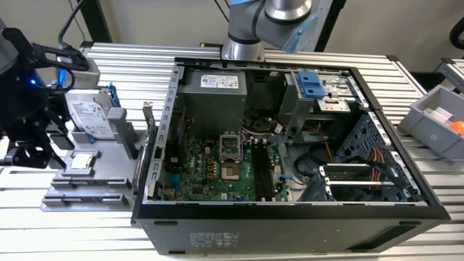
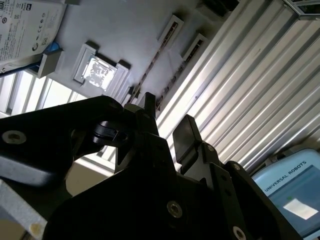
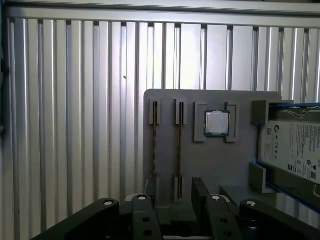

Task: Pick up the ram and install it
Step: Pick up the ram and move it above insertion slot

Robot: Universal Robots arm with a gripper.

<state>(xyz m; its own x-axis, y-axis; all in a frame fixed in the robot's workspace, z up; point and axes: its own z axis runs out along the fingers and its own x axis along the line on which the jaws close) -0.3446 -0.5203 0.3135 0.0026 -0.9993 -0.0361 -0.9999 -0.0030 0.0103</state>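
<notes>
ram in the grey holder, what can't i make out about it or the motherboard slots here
ram: edge-on in the first wrist view, so its chips are hidden.
motherboard slots: too small in the exterior view to tell the latch state.
hard drive: cut off by the first wrist view's edge.

The black gripper [image 2: 167, 120], its fingers parted, sits close to a grey holder plate [image 2: 135, 25] bearing a thin ram stick [image 2: 152, 62] on edge beside a square silver processor chip [image 2: 96, 71].

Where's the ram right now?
In the first wrist view, the ram stands on edge in the gray holder, in the slot nearest the processor.
</notes>
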